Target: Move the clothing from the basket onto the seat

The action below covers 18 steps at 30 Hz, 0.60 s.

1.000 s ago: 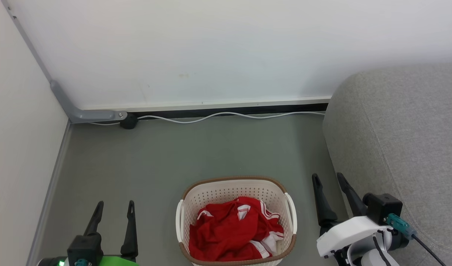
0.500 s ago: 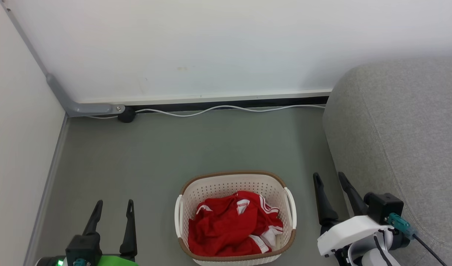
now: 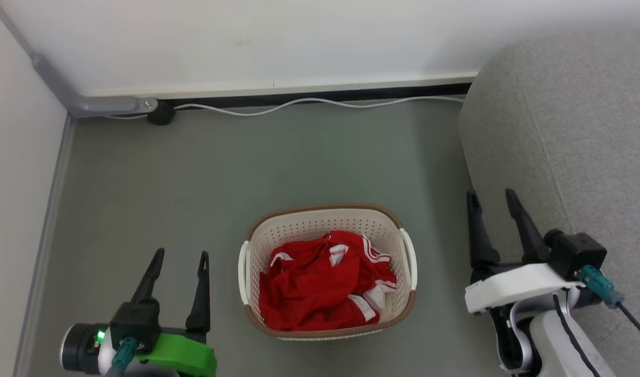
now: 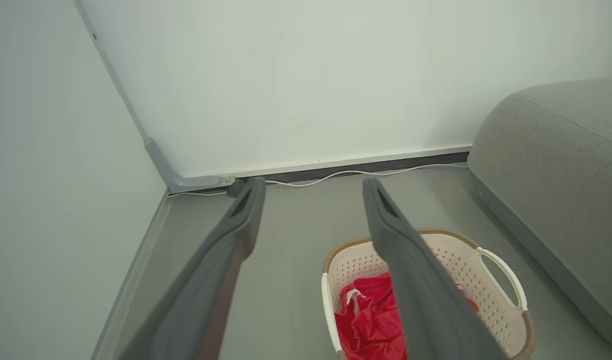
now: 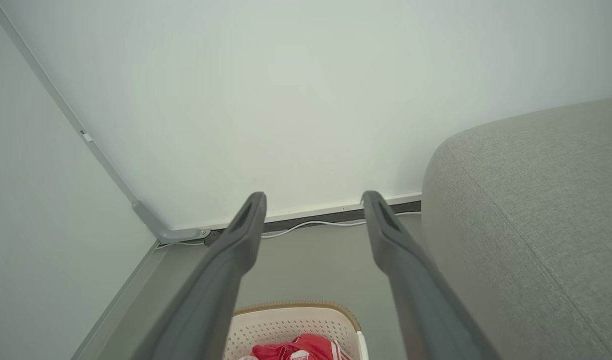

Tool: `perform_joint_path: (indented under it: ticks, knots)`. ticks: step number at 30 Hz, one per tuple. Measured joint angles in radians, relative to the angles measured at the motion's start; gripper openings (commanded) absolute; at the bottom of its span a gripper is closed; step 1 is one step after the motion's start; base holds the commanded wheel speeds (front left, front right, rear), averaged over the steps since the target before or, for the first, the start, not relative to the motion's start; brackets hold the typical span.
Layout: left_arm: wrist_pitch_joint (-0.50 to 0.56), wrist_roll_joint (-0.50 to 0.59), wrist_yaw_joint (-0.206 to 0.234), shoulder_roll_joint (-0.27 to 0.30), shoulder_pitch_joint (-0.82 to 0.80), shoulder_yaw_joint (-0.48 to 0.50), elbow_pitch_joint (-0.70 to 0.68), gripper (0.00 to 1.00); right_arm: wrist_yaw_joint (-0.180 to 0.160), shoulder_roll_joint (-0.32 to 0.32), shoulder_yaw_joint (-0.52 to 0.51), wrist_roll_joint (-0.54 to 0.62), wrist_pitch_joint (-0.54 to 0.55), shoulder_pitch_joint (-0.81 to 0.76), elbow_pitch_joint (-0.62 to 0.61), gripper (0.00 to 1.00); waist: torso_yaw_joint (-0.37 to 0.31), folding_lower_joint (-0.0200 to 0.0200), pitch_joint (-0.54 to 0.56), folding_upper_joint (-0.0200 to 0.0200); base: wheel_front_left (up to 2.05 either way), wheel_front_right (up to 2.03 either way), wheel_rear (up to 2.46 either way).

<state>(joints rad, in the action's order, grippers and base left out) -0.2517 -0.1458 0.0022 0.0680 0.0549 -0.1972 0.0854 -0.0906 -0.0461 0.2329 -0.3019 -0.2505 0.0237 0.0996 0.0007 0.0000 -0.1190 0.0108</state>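
Noted basket (image 3: 312,224) upright on grey floor (image 3: 194,173), between the two arms, near sofa (image 3: 576,131) but apart from it. Found red clothing (image 3: 314,285) with white stripes crumpled inside basket, bunched toward its near wall and lying below the brown rim. Logged left jaws spread wide, gripping nothing, poised over floor to the left of basket. Logged right jaws spread wide too, gripping nothing, poised between basket and sofa, close to sofa's rounded side. Seen from left wrist: basket low and to the right, clothing partly hidden behind one dark finger (image 4: 411,280). Noted white cable (image 3: 309,102) running along base of back wall (image 3: 299,42), well apart from basket.
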Motion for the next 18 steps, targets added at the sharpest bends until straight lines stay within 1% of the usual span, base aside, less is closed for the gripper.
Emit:
perform_joint_path:
  ticks: [5,16,18]
  knots:
    - [0.000,0.007,-0.012,-0.004,-0.049,-0.035,0.019,1.00,-0.001,-0.006,-0.025,0.007,0.000,0.035,-0.029,1.00,-0.008,0.0000,-0.053,0.0000,0.00,0.00,0.00]
    - [0.000,0.052,-0.031,-0.012,-0.184,-0.092,0.119,1.00,-0.008,-0.011,-0.071,0.020,-0.001,0.137,-0.090,1.00,-0.041,0.0000,-0.204,0.0000,0.00,0.00,0.00]
    - [0.000,0.055,-0.046,-0.013,-0.212,-0.105,0.136,1.00,-0.008,-0.011,-0.076,0.020,-0.002,0.155,-0.099,1.00,-0.047,0.0000,-0.232,0.0000,0.00,0.00,0.00]
